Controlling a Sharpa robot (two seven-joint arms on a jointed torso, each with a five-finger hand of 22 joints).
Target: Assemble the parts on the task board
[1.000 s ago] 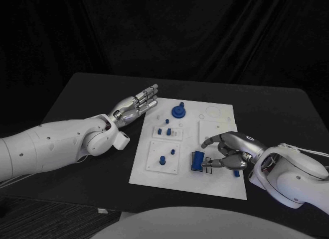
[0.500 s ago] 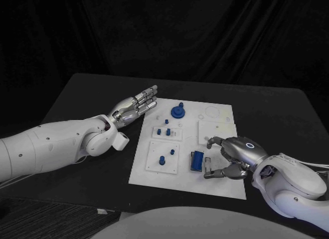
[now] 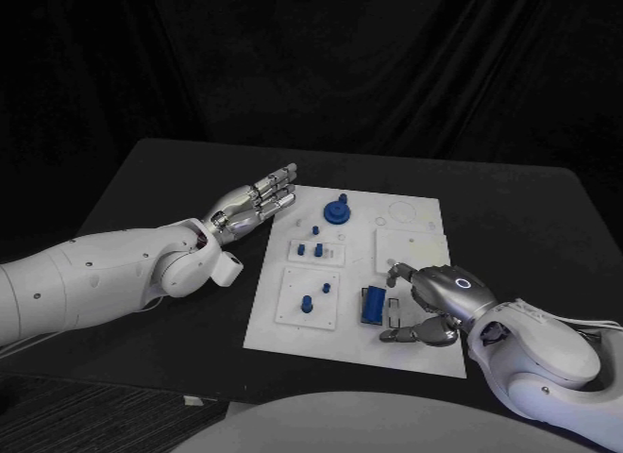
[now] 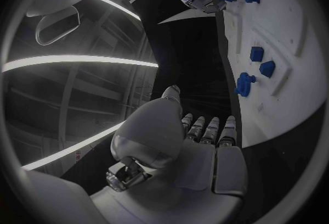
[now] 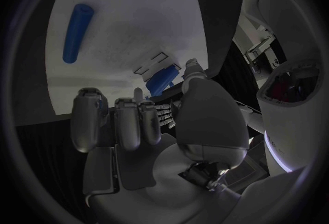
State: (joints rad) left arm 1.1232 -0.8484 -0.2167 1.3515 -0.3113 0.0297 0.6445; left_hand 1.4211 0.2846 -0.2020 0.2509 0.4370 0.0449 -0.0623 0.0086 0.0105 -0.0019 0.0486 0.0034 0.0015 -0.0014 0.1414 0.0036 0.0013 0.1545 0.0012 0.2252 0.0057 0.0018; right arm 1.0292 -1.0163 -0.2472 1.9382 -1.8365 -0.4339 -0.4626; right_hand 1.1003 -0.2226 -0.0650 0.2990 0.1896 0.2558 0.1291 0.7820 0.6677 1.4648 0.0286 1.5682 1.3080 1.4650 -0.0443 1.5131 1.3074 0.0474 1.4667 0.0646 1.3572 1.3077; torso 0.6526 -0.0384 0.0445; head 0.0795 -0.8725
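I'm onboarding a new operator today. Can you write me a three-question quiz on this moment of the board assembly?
1. True or false: the left hand holds a blue part.
2. Which hand is over the task board? A) left B) right C) both
3. Fill in: the round blue part stands near the board's ___ edge, seen from the robot.

Key: 1 false, it lies open beside the board. 2 B, the right hand. 3 far.
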